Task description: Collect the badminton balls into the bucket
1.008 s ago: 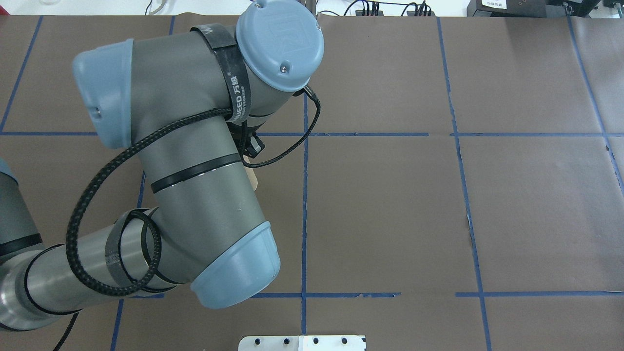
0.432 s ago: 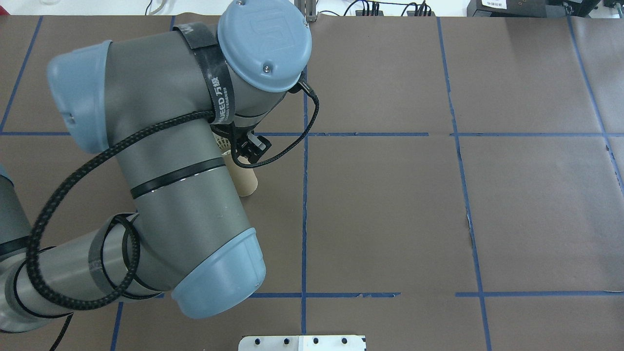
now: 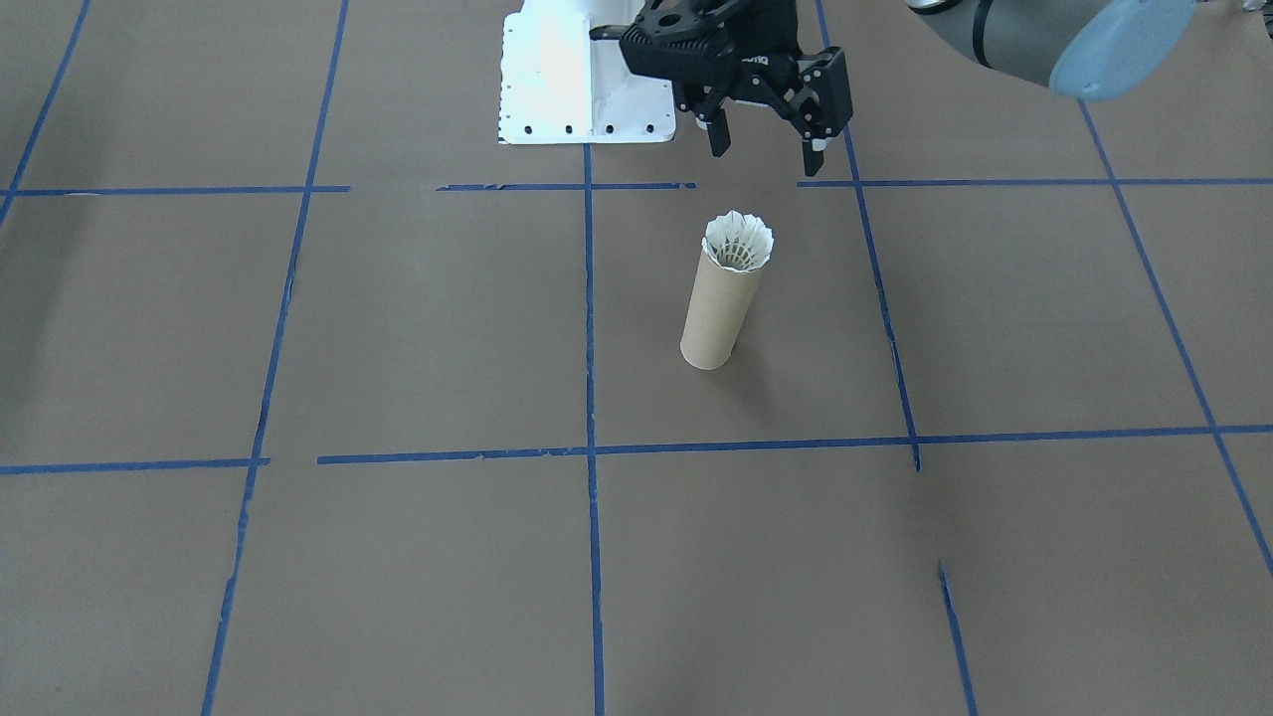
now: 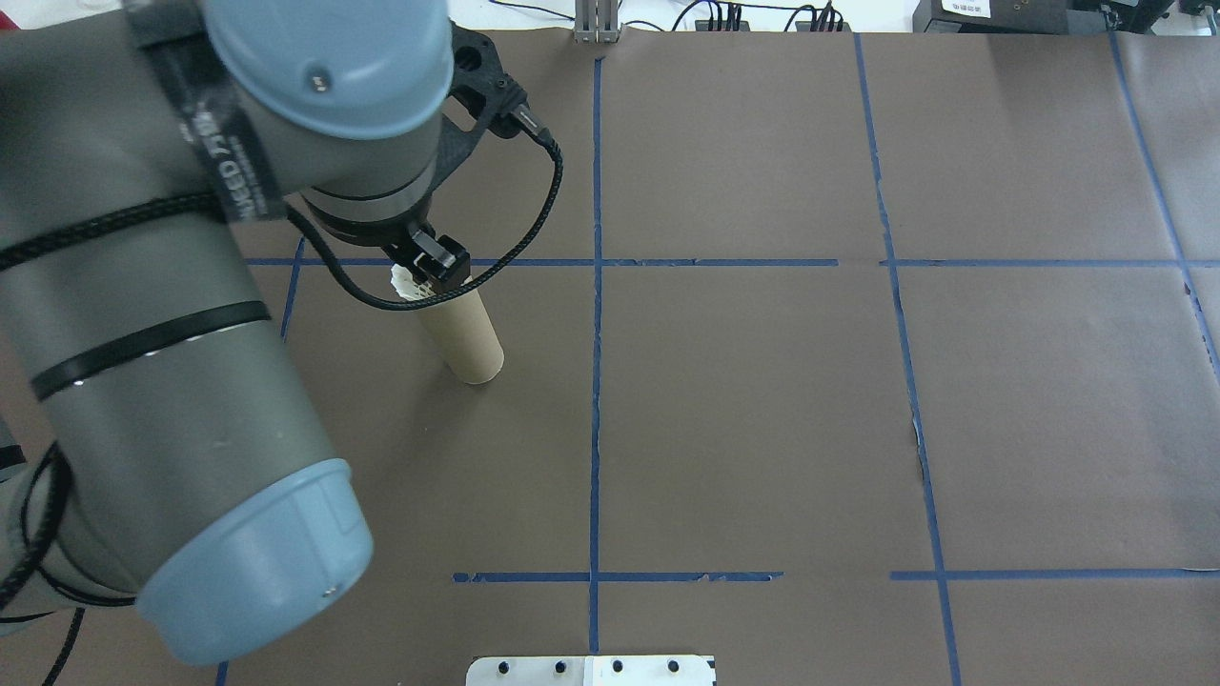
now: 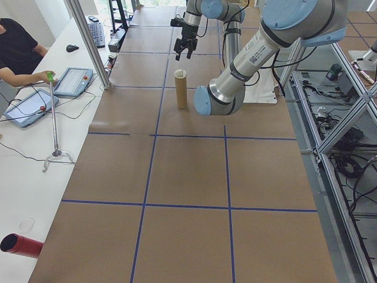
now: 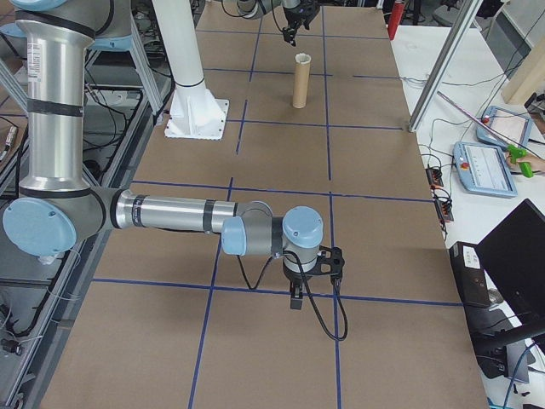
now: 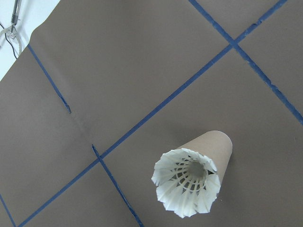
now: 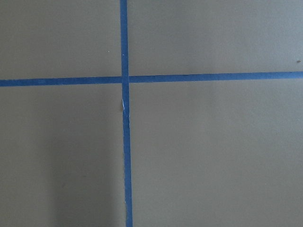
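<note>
The bucket (image 3: 718, 313) is a brown cardboard tube standing upright on the brown table cover. A white feather badminton ball (image 3: 738, 242) sits in its mouth with the feathers fanned upward. The left wrist view looks down on the ball (image 7: 187, 187) and the bucket (image 7: 215, 144). My left gripper (image 3: 766, 154) hangs open and empty above the bucket, on the robot's side of it. From overhead, the wrist hides most of that gripper above the bucket (image 4: 464, 333). My right gripper (image 6: 298, 294) is low over the table far from the bucket; I cannot tell its state.
The white robot base (image 3: 582, 80) stands behind the bucket. Blue tape lines (image 4: 596, 381) grid the table cover. A person (image 5: 17, 44) sits at a side table with tablets, and a red tube (image 5: 20, 244) lies there.
My left arm has risen and swung to the overhead view's left, uncovering the bucket. The badminton ball now shows in its mouth, free of the fingers.
</note>
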Robot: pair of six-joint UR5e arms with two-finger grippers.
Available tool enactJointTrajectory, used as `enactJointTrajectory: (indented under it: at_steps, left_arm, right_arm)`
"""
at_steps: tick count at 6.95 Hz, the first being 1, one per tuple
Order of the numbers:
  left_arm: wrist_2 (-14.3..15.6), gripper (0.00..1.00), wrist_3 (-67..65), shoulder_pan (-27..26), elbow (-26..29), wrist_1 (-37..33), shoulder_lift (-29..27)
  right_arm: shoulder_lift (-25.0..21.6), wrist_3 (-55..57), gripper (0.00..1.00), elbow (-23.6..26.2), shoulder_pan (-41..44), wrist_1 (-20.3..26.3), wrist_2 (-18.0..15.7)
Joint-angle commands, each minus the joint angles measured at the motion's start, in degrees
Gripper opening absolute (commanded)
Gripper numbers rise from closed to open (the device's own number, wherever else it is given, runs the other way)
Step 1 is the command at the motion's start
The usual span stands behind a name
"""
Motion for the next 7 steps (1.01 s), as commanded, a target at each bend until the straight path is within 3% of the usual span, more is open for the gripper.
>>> enactJointTrajectory:
  at_steps: [1,2,3,4,6,7]
  left_arm:
    - [-11.2,1.00,0.6,-11.1,-2.0,-7.8,7.9]
    - [-17.9,1.00,0.7,-15.9,-1.8,-14.8,15.0]
    - [-22.2,1.00,0.6,-18.5,-1.7,-21.0,20.8]
    - [-24.4,1.00,0.7,-20.7,-0.8,-25.1,24.5]
    - [-33.7,1.00,15.2,-29.1,5.6,-29.8,30.9]
    - [-36.5,1.00,18.5,-33.6,7.3,-30.0,35.0]
  right_arm:
    - [0.0,0.0,1.00,0.0,0.0,0.0,0.0]
    - [0.0,0.0,1.00,0.0,0.0,0.0,0.0]
    - [0.0,0.0,1.00,0.0,0.0,0.0,0.0]
    - [0.0,0.0,1.00,0.0,0.0,0.0,0.0]
    - [0.0,0.0,1.00,0.0,0.0,0.0,0.0]
    - [0.0,0.0,1.00,0.0,0.0,0.0,0.0]
